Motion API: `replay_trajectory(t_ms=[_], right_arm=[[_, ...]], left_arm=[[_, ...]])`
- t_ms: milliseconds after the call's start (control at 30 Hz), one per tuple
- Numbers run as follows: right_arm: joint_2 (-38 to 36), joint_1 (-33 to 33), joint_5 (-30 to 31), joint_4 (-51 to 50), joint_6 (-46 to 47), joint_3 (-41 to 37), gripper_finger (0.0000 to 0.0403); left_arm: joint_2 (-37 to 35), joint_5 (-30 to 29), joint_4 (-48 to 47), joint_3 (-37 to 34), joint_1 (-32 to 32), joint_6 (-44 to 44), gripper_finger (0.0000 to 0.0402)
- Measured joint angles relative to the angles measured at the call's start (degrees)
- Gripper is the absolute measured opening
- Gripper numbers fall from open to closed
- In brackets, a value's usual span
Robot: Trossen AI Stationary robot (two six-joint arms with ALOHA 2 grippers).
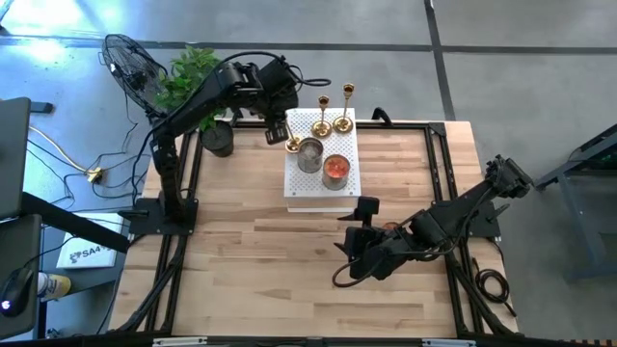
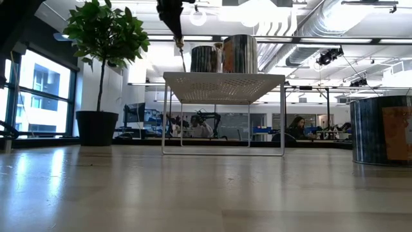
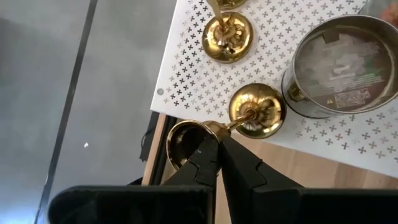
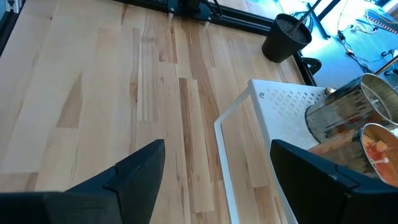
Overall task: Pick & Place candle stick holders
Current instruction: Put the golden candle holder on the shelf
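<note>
Left hand (image 3: 219,138) apparently pinching candle stick holder (image 3: 256,112), white rack (image 3: 186,81)

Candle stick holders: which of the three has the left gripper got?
The left gripper is shut on the candle stick holder at the rack's left edge. The other two holders stand free along the white rack's far edge.

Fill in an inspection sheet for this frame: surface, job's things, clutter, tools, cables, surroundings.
Surface: wooden table, bare boards; white perforated shelf at the far edge.
Job's things: three gold candle stick holders; two upright on the shelf, the third at its left corner.
Clutter: two tins on the shelf.
Tools: left tool shut on the third holder's stem; right tool open above bare wood.
Cables: coil at the table's right edge.
Surroundings: potted plant, fan.
</note>
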Motion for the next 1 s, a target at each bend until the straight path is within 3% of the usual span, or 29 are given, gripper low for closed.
replay_trajectory(t_ms=[767,1000], right_arm=[[0.0,0.0,-0.3,-0.8,0.4,0.0,0.0287],[0.0,0.0,-0.3,-0.9,0.4,0.0,0.0287]], left_arm=[[0.1,1.3,1.2,0.0,-0.7,1.9,0.0008],[0.1,-1.1,1.3,0.0,-3.3,4.2,0.0008]])
